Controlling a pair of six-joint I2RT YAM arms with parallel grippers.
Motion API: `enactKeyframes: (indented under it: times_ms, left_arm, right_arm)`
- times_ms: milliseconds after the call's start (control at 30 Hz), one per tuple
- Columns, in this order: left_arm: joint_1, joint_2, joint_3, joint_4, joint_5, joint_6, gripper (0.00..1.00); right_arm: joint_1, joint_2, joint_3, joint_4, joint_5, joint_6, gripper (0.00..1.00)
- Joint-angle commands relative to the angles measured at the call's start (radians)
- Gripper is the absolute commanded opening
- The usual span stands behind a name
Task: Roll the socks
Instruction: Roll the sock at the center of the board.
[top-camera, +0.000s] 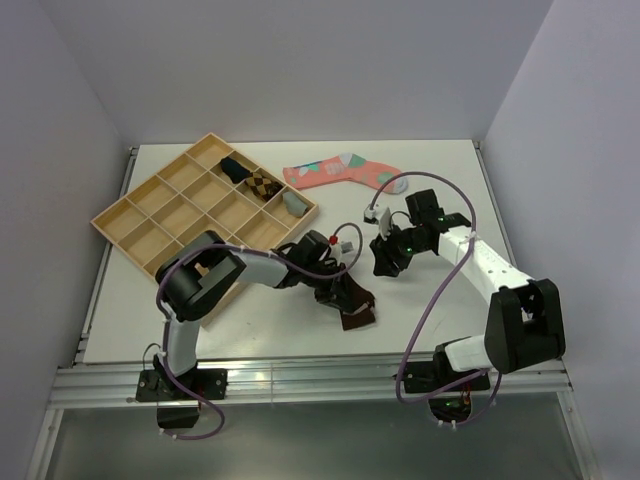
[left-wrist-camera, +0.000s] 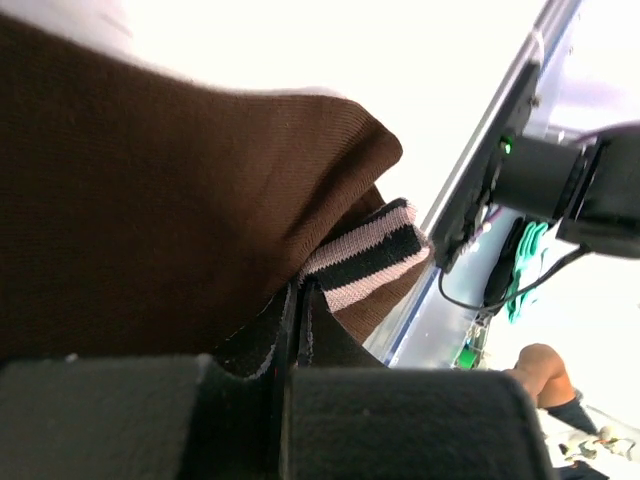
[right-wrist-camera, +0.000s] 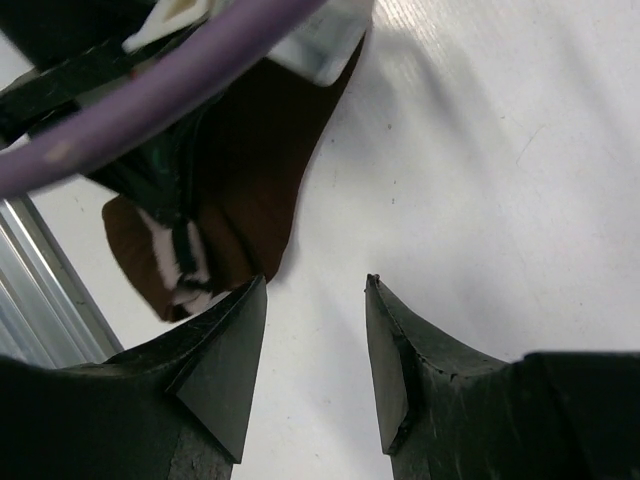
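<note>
While the left pincer clamps one brown sock, the right pincer gapes apart.

Left pincer on brown sock

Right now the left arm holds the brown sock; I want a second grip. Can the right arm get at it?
Probably yes. The right arm has its jaws open over the table, the brown sock just ahead with nothing between. The left arm and a purple cable crowd its far side.
</note>
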Motion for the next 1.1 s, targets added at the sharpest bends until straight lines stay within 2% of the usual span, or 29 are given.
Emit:
enactKeyframes:
  times_ms: [0, 133, 267, 667, 1067]
  left_arm:
    - [0.076, 0.079, 0.035, -0.240, -0.182, 0.152, 0.00]
    - [0.141, 0.102, 0.080, -0.233, -0.155, 0.179, 0.00]
    - [0.178, 0.044, 0.058, -0.198, -0.127, 0.205, 0.00]
    - [0.098, -0.039, -0.029, -0.088, -0.098, 0.225, 0.00]
    - [0.031, -0.084, -0.075, -0.022, -0.117, 0.238, 0.00]
  right_arm:
    - [-0.003, 0.005, 0.051, 0.023, 0.007, 0.015, 0.51]
    - [-0.003, 0.050, 0.068, 0.038, -0.018, 0.041, 0.51]
    - [-0.003, 0.137, 0.126, 0.023, -0.007, 0.093, 0.50]
    - [-0.003, 0.488, 0.392, -0.095, -0.087, 0.208, 0.50]
    - [0.095, 0.608, 0.460, -0.077, -0.052, 0.265, 0.52]
